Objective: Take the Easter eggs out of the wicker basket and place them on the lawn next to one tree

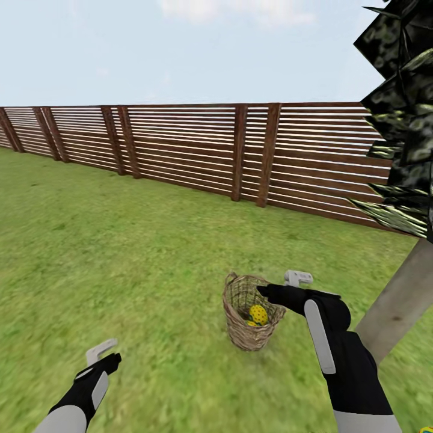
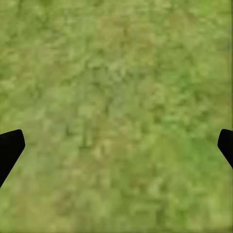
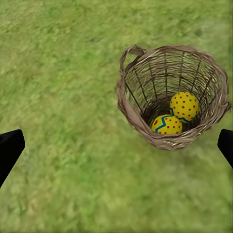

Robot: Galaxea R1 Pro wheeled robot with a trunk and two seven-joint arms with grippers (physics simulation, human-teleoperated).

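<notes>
Fenced lawn (image 1: 120, 252): wicker basket (image 1: 246, 316) at 6 o'clock holds 2 visible Easter eggs (image 3: 183, 106). Right gripper (image 3: 116, 148) above, jaws open; left gripper (image 1: 102, 355) open too. Eggs look smooth, light; pinch across the middle.

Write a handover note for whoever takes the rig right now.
Left hand: open, empty, low over bare lawn.
Right hand: open, empty, above the wicker basket, at its rim.
Two yellow red-dotted eggs show in the basket; a third is out on the lawn.
Tree stands just right of the basket.
Done: one egg out.
Left: lift out the other two, set all beside that tree.
</notes>
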